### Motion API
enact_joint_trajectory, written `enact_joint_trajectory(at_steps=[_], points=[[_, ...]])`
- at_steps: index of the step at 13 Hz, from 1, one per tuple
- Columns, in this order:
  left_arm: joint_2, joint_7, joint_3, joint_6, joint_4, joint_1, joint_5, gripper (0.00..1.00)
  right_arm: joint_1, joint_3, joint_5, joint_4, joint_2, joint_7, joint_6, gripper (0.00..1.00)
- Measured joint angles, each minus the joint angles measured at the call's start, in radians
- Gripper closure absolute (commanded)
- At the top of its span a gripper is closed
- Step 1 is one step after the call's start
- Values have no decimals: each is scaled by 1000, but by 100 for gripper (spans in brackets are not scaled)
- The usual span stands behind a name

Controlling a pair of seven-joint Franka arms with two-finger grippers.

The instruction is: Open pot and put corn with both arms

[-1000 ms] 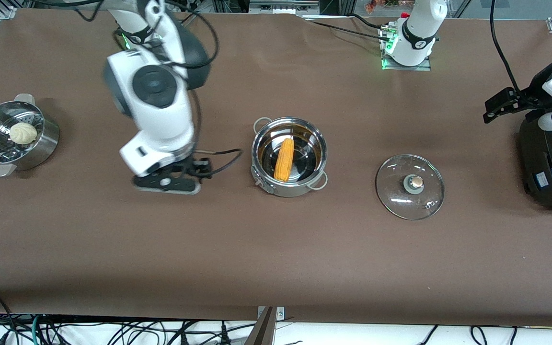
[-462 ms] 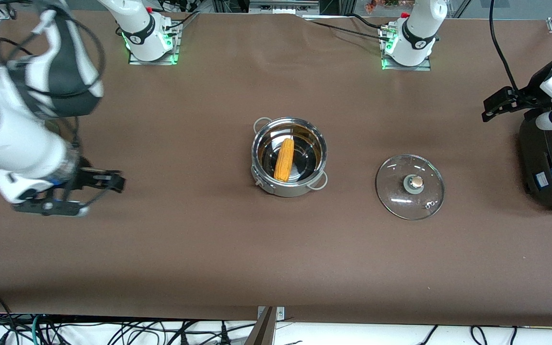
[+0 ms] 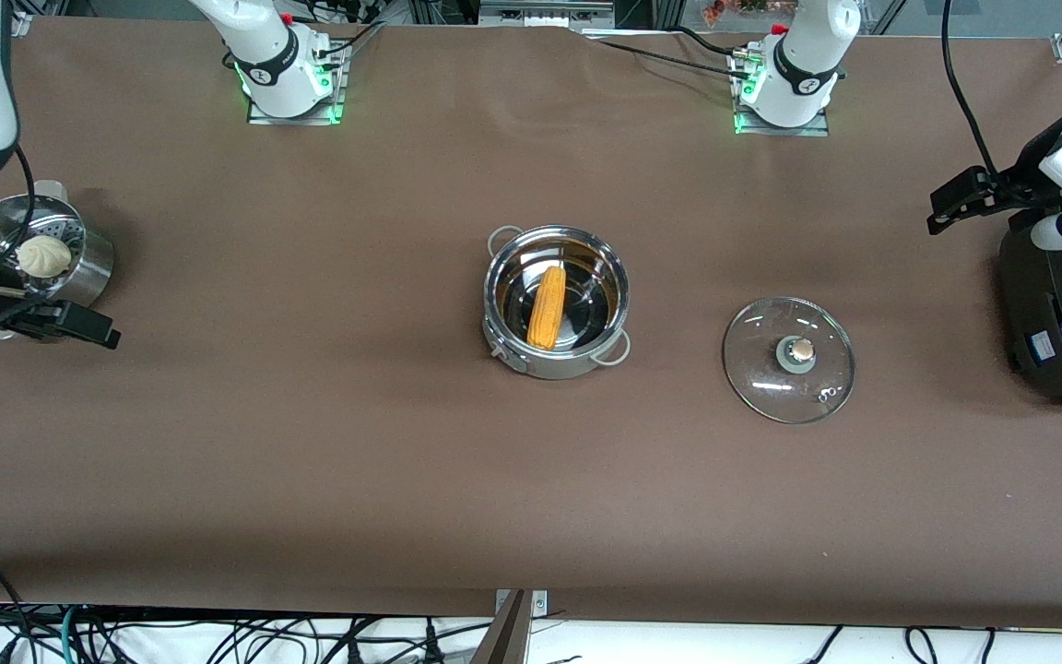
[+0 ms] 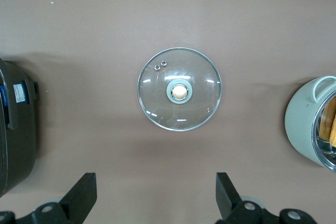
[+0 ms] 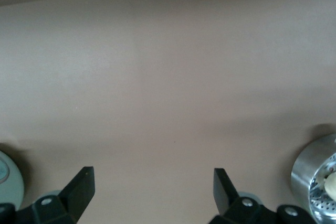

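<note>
- While the pot (image 3: 557, 302) stands uncovered at the middle of the table (image 3: 402, 480), the corn (image 3: 548, 307) lies inside it, one end propped up against the wall and the other down on the steel bottom.
- The glass lid (image 3: 789, 360) lies flat on the table beside the pot, toward the left arm's end, knob up and apart from the pot.
- The left gripper (image 4: 155, 198) hangs in the air at the left arm's end of the table, its fingers (image 4: 81, 195) spread wide with nothing between them; in the left wrist view the lid sits out ahead of the fingertips, centred on the gap, and the pot's rim shows off to one side.
- A dark round appliance (image 3: 1061, 314) stands at that end of the table, outside one left finger in the wrist view.
- The right gripper (image 5: 152, 195) is over the right arm's end of the table, its fingers (image 5: 79, 192) also wide apart and empty, only bare table between and ahead of them.
- A steamer basket (image 3: 79, 267) holding a white bun (image 3: 43, 255) stands just beside the right gripper; in the right wrist view its rim shows just outside one finger.
- Both grippers are well apart from the pot and the corn.
</note>
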Motion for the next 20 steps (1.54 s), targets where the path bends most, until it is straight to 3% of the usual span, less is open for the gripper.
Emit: enact_joint_trajectory(at_steps=[6, 10, 20], points=[[0, 0, 0, 0, 1, 0, 0, 0, -1, -93, 49, -97, -103, -2, -45, 0], [0, 0, 0, -1, 1, 0, 0, 0, 13, -93, 30, -111, -168, -13, -128, 0], [0, 0, 0, -1, 1, 1, 0, 0, 58, -113, -5, -118, -188, -86, -179, 0]])
